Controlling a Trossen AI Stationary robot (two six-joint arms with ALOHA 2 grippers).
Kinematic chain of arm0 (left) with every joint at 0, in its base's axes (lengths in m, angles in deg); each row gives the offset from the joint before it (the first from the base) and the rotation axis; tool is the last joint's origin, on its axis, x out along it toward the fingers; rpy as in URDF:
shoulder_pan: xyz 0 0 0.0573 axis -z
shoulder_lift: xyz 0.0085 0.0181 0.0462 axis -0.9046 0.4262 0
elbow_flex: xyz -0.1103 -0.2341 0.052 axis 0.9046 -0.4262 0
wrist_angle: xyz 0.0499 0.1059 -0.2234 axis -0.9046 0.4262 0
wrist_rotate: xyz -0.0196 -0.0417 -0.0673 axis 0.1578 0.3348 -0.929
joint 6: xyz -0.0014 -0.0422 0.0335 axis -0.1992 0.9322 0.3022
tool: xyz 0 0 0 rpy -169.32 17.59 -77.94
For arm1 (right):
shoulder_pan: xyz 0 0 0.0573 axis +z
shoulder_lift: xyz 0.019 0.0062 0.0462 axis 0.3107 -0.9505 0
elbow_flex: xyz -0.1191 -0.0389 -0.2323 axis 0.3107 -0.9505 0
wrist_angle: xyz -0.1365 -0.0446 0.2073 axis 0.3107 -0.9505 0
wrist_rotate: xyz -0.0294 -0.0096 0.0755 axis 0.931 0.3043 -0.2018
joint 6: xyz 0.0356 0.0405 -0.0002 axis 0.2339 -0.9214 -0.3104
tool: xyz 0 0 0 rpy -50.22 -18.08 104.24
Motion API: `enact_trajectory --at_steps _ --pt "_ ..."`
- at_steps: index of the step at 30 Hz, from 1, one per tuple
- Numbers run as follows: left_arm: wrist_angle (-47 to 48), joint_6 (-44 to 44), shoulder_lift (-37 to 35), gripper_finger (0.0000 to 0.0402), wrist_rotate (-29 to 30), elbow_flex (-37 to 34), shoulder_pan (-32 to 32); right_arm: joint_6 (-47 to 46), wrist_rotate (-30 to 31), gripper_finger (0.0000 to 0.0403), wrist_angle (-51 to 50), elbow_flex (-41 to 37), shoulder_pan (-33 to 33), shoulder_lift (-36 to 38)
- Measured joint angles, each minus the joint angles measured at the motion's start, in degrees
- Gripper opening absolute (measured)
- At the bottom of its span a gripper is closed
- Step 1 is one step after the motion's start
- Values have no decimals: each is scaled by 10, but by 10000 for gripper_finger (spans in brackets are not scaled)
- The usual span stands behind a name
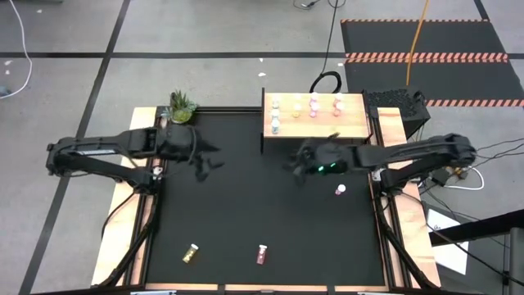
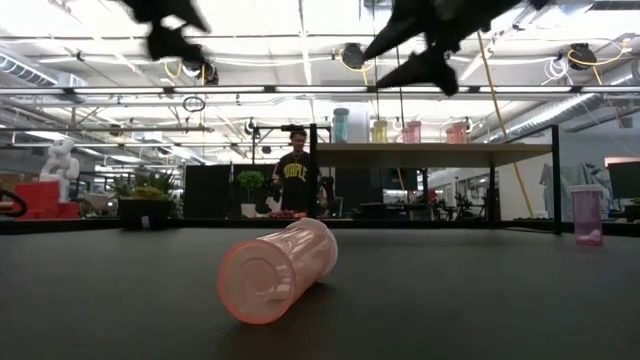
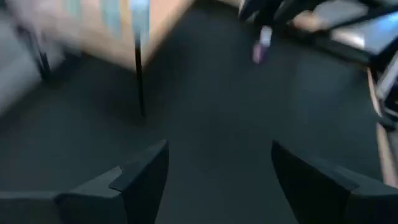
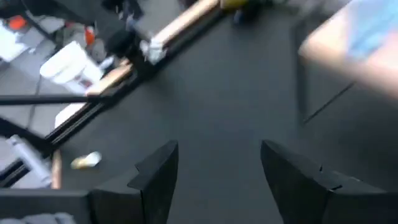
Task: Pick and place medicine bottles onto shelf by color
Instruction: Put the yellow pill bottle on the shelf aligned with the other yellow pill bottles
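3 bottles (image 1: 261,254) off the shelf (image 1: 354,123)

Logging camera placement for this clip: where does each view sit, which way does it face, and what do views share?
High: overhead, straight down; both arms, pale wood shelf.
Low: tabletop height, facing the room; lying pink bottle, arms overhead.
Left wrist: past the open left tool toward the shelf leg.
Right wrist: past the open right tool over black tabletop.
Shared: high and low both show the shelf.

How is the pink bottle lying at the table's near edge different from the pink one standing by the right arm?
The pink white-capped bottle at the near edge lies on its side; the pink white-capped bottle by the right arm stands upright. The first lies far from the pale wood shelf, the second closer to it. Both remain on the black tabletop.
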Motion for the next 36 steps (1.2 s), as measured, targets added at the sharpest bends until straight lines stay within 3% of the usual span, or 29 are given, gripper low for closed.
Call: enact_trajectory --at_steps 4,8,13,18,20,23,29,36 --pt "180 204 -6 285 -11 -7 51 -82 -1 222 35 37 47 -86" --pt "233 341 -6 285 -70 -56 134 -117 67 222 8 93 82 -146" --pt "224 494 -5 285 -140 -135 247 -184 125 222 -69 126 109 -154" --pt "165 693 -5 285 -167 -179 364 -240 137 222 -210 127 143 -105" --pt "103 771 -5 285 -152 -190 412 -258 133 222 -278 126 151 -75" --pt "11 865 12 285 -82 -193 470 -279 111 222 -337 114 157 -25" --pt "-78 976 109 285 -55 -193 534 -280 88 222 -332 57 166 64" --pt "-133 954 225 284 -92 -194 544 -300 86 222 -234 -53 180 119"
